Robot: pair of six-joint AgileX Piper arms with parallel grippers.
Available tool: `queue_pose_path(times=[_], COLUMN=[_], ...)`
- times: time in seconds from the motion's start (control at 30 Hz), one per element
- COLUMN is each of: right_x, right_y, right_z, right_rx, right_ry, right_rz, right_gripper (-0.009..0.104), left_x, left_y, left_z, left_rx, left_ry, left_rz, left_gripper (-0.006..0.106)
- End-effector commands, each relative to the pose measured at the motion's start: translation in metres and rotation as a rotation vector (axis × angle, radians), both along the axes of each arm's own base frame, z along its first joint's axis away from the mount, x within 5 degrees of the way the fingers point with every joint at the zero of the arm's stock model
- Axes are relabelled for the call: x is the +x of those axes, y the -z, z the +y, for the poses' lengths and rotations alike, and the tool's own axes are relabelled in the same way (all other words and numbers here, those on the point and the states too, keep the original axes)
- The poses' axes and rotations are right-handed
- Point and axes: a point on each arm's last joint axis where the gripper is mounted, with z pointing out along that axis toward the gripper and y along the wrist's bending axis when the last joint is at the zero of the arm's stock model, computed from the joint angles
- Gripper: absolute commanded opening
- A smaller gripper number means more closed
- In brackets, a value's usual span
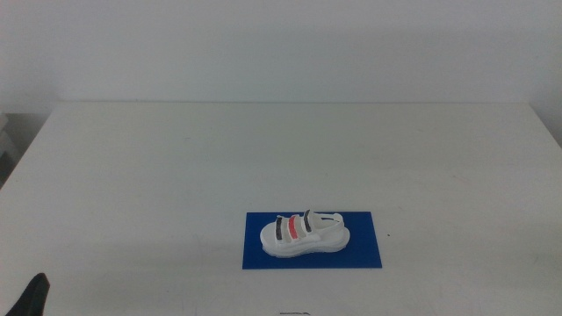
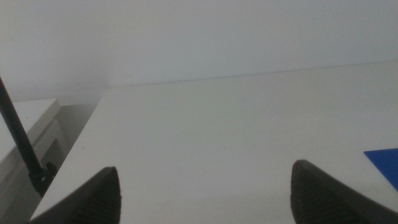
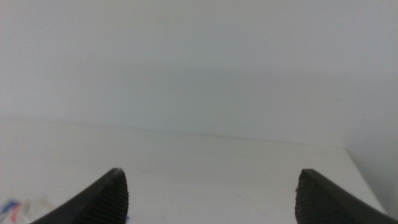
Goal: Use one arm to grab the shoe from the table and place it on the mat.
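Note:
The white shoe (image 1: 304,235) with black and red straps lies on the deep blue mat (image 1: 360,254) near the front middle of the white table (image 1: 281,158). No gripper touches it. My left gripper (image 2: 205,193) is open and empty, low over the table's left part; its tip (image 1: 33,297) shows at the bottom left of the middle view. A corner of the mat (image 2: 385,163) shows in the left wrist view. My right gripper (image 3: 211,196) is open and empty over bare table, out of the middle view. A blurred bit of the shoe and mat (image 3: 15,208) shows in the right wrist view.
The table's left edge (image 2: 81,143) drops off beside a white cabinet (image 2: 28,130), with a thin black rod (image 2: 18,140) in front of it. A white wall (image 1: 281,44) stands behind the table.

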Motion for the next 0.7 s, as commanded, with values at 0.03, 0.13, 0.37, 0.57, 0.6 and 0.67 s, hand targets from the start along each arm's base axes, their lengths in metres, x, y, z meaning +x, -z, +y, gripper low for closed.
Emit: queue_pose_path(times=[0.03,0.13,0.37,0.57,0.6,0.67], right_x=[-0.001,0.002,0.007,0.007,0.007,0.007], right_y=[-0.010,0.000,0.036,0.035,0.035,0.035], right_z=[-0.001,-0.002,-0.001,-0.003,-0.003,-0.003], right_rx=[0.047,-0.015,-0.053,-0.152,-0.155,-0.155], right_ry=[0.015,0.025,0.026,0.037,0.037,0.037], right_rz=[-0.072,-0.058,0.059,0.038,0.037,0.037], right_gripper=[0.076,0.076,0.076,0.076,0.076,0.076], left_x=[-0.001,-0.001,-0.001,-0.001,-0.001,-0.001], left_y=[-0.010,-0.010,-0.010,-0.010,-0.010,-0.010], left_z=[0.000,0.000,0.000,0.000,0.000,0.000], left_rx=[-0.027,-0.027,-0.027,-0.027,-0.027,-0.027], left_ry=[0.002,0.002,0.002,0.002,0.002,0.002], left_rz=[-0.104,-0.104,-0.104,-0.104,-0.104,-0.104], left_gripper=[0.094,0.094,0.094,0.094,0.094,0.094])
